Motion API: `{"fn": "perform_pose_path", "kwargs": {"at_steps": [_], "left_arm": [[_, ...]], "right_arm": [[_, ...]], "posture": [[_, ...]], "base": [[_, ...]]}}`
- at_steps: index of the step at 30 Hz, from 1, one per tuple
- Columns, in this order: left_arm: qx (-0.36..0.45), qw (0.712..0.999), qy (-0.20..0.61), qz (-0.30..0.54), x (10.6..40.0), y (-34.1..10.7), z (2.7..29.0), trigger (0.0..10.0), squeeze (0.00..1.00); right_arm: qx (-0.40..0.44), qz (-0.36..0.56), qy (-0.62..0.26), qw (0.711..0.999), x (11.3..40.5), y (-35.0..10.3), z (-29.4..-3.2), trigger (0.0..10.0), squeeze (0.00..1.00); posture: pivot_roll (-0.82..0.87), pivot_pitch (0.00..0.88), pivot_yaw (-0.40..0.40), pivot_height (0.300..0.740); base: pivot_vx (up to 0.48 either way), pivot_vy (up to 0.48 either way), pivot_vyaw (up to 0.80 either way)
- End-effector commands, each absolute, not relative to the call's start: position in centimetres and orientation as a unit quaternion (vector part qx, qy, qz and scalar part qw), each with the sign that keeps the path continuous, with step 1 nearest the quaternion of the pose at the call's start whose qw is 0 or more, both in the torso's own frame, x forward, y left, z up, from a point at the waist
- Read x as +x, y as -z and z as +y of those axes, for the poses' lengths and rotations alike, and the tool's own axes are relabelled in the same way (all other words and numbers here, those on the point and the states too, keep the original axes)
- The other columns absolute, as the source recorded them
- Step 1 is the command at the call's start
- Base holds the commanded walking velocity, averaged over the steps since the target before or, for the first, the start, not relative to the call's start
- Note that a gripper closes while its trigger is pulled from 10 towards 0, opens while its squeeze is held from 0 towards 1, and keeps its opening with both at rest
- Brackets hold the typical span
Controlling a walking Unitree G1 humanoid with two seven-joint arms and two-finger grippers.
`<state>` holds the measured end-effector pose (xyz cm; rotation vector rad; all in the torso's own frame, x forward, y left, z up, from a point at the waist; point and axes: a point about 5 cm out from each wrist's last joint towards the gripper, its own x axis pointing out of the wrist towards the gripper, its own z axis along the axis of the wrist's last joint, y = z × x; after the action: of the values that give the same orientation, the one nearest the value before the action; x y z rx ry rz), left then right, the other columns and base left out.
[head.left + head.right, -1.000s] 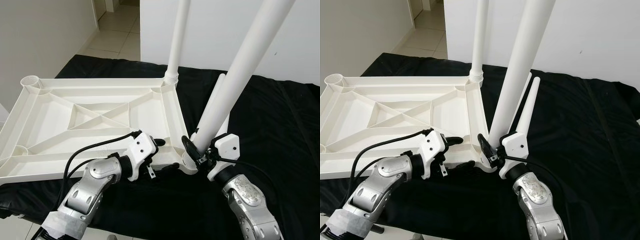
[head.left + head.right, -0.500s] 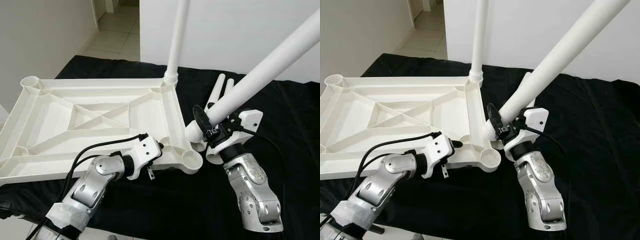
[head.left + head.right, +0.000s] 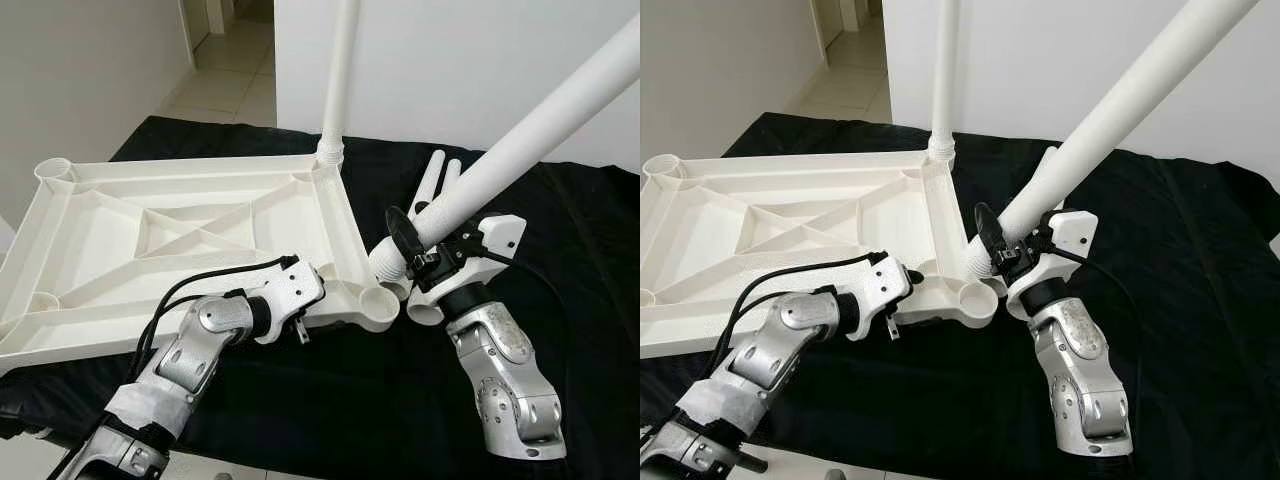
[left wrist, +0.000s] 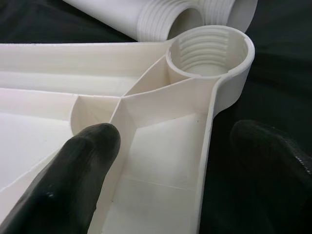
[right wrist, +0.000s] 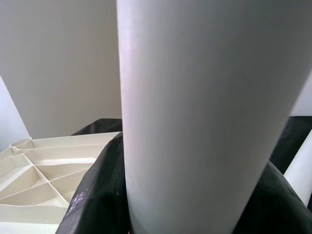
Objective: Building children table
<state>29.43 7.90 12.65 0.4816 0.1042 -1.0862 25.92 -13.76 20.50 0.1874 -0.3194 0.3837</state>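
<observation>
The upturned white ribbed plastic tabletop [image 3: 190, 240] lies on black cloth [image 3: 560, 330], its empty threaded corner socket [image 3: 379, 302] at five o'clock. The right gripper [image 3: 412, 247], clamped on the long white tapered leg [image 3: 520, 150], holds it steeply tilted, so threads may cross; the left gripper [image 4: 161, 161] straddles the rim, fingers spread wide, and the top may slide

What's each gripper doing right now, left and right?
Left gripper: open, fingers straddling the tabletop's rim by the corner socket.
Right gripper: shut on the tilted table leg.

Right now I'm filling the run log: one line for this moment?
left gripper: open, straddling tabletop rim near socket | right gripper: shut on leg, tilted, threaded end beside socket | one leg fitted
</observation>
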Motion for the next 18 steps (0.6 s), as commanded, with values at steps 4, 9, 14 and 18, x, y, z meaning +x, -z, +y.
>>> {"fn": "perform_pose_path", "kwargs": {"at_steps": [4,9,14,18], "left_arm": [[0.241,0.883,0.401,0.048,31.2,-12.6,9.8,10.0,0.0],[0.222,0.876,0.427,0.038,30.8,-13.1,9.6,10.0,0.0],[0.16,0.828,0.536,0.016,27.7,-14.5,8.8,10.0,0.0],[0.139,0.832,0.537,0.019,27.4,-14.7,8.6,10.0,0.0]], "right_arm": [[0.063,-0.14,-0.186,0.971,26.2,-20.0,-13.8,10.0,0.0],[0.026,-0.125,-0.178,0.976,26.5,-19.5,-13.9,10.0,0.0],[-0.036,-0.098,-0.16,0.982,27.8,-18.2,-14.2,10.0,0.0],[-0.044,-0.098,-0.165,0.98,28.4,-18.0,-13.9,10.0,0.0]], "posture": [[-0.04,0.057,-0.02,0.74],[-0.04,0.06,-0.018,0.74],[-0.03,0.065,-0.017,0.74],[-0.03,0.064,-0.02,0.74]], "base": [[0.0,0.0,0.0],[0.0,0.0,0.0],[0.0,0.0,0.0],[0.0,0.0,0.0]]}}
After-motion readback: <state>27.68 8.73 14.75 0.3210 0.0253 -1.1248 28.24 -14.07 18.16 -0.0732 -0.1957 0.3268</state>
